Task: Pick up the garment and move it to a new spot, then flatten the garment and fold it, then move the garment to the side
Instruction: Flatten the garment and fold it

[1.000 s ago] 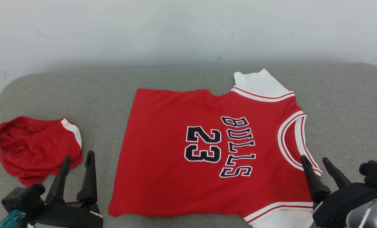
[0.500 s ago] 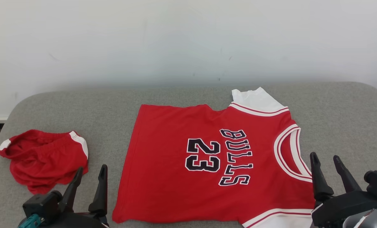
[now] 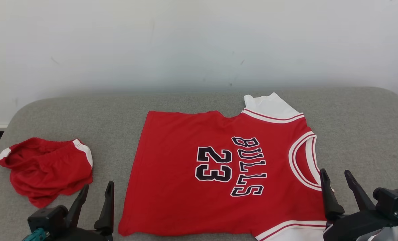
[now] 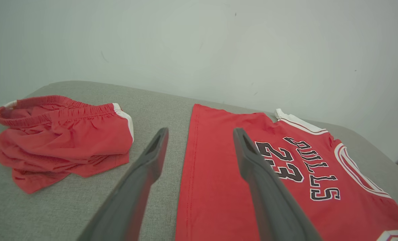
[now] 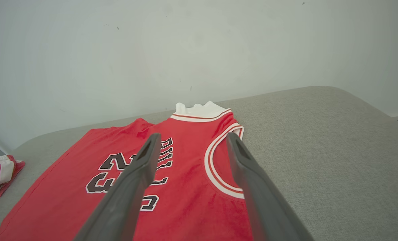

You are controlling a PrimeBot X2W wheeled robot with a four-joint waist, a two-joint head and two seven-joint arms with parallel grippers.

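Grey cushion (image 3: 185, 100) | red jersey (image 3: 172, 187) is laid flat at cushion's centre | left gripper (image 3: 98, 184), right gripper (image 3: 335, 171) are held parted, empty, at cushion's near edge | jersey's near side is best pinched evenly at both ends

Head view looks forward and down over the grey padded surface (image 3: 68, 113). Both wrist views skim low along it, sharing the red jersey (image 4: 212, 187).

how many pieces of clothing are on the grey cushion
2: a red jersey spread flat in the middle, and crumpled red shorts to the robot's left of it. None looks hidden, though something could lie under them.
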